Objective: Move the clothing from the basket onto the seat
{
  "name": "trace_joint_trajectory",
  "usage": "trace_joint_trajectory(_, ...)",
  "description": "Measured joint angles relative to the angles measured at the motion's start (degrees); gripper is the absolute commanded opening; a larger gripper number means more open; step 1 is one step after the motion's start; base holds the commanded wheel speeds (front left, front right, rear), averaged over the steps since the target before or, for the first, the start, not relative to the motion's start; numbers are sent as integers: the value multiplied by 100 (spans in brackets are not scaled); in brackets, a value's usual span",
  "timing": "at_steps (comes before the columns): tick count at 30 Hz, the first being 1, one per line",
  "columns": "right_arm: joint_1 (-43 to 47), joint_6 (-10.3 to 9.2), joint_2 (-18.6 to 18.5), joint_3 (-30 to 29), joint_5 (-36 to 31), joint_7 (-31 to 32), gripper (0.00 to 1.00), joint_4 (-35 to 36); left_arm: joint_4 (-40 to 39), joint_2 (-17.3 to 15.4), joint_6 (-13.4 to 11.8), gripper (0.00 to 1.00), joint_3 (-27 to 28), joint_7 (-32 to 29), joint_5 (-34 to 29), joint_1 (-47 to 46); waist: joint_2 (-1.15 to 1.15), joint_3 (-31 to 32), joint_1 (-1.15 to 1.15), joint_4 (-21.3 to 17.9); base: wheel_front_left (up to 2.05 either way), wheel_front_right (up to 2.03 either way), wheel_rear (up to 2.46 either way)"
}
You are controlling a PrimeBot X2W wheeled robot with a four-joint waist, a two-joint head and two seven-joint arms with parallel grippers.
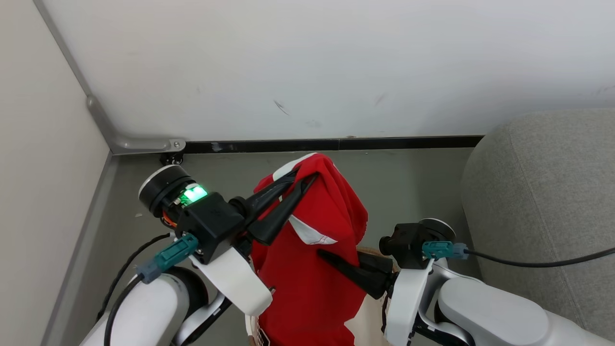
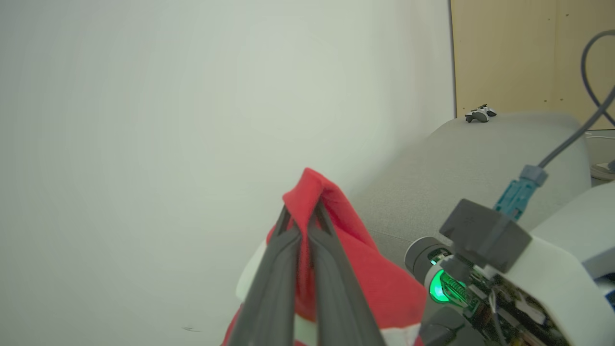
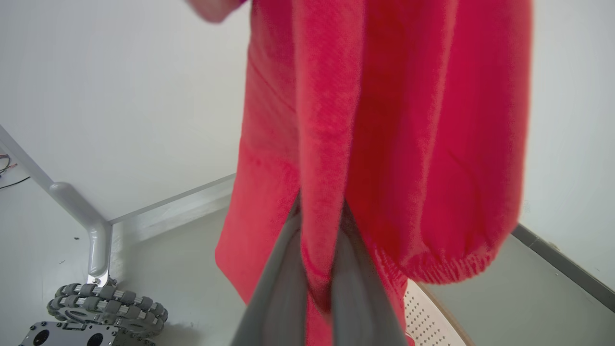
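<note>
A bright red piece of clothing (image 1: pixel 317 288) with white trim hangs in the air over the basket (image 1: pixel 367 315), whose cream wall peeks out beneath it. My left gripper (image 1: pixel 302 177) is shut on the garment's top fold and holds it up; the left wrist view has the fingers (image 2: pixel 288 250) pinching red fabric (image 2: pixel 365 269). My right gripper (image 1: pixel 325 254) meets the cloth lower down on its right side. In the right wrist view its fingers (image 3: pixel 288 269) are shut on a hanging fold of the clothing (image 3: pixel 394 144), above the perforated basket (image 3: pixel 427 315). The grey seat (image 1: pixel 543 202) stands to the right.
A white wall and dark baseboard (image 1: pixel 336 143) run close behind, with a metal corner rail (image 1: pixel 120 142) at the left. A wheeled base (image 3: pixel 103 310) sits on the grey floor. A small game controller (image 2: pixel 480 114) lies on the seat's top (image 2: pixel 461 158).
</note>
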State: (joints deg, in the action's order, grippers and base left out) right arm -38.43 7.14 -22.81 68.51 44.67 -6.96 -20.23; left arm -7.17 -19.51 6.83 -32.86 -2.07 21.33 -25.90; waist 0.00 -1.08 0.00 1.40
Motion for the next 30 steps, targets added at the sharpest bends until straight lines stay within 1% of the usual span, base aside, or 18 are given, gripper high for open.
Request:
trace_joint_trajectory(5,-52,0,-3,63,60,-349,0,-16,163,-45,-30,0,207,0,60,8,0,-53,0,-22,0,0,0)
trace_joint_trajectory(10,-43,0,-157,-19,231,-617,0,-31,370,-78,-86,0,342,8,211,145,0,-86,0,-105,0,0,0)
trace_joint_trajectory(17,154,0,-342,-539,631,-723,0,19,587,-87,-134,0,394,119,330,377,0,-102,0,-274,0,0,0)
trace_joint_trajectory(21,325,0,-464,-788,712,-725,0,78,664,-53,-135,0,394,211,383,489,0,-95,0,-382,0,0,0)
trace_joint_trajectory(22,346,0,-481,-871,747,-725,0,92,682,-36,-135,7,391,218,383,501,0,-92,0,-409,0,0,0)
trace_joint_trajectory(23,350,0,-491,-950,775,-725,0,107,697,-23,-135,20,389,259,387,510,0,-87,0,-435,0,0,0)
trace_joint_trajectory(24,351,0,-497,-1039,799,-725,0,114,706,-9,-135,27,381,265,397,517,0,-82,0,-460,0,0,0)
trace_joint_trajectory(27,359,0,-510,-1426,804,-725,0,200,743,24,-134,34,333,325,427,604,0,-64,0,-536,0,0,0)
trace_joint_trajectory(28,360,0,-508,-1584,804,-725,0,238,754,36,-134,38,300,341,428,625,0,-57,0,-559,0,0,0)
trace_joint_trajectory(29,365,0,-506,-1728,804,-725,0,277,768,54,-134,46,275,372,433,650,0,-50,0,-583,0,0,0)
trace_joint_trajectory(30,381,0,-508,-1856,804,-726,0,312,778,76,-133,79,246,387,445,682,0,-43,0,-606,0,0,0)
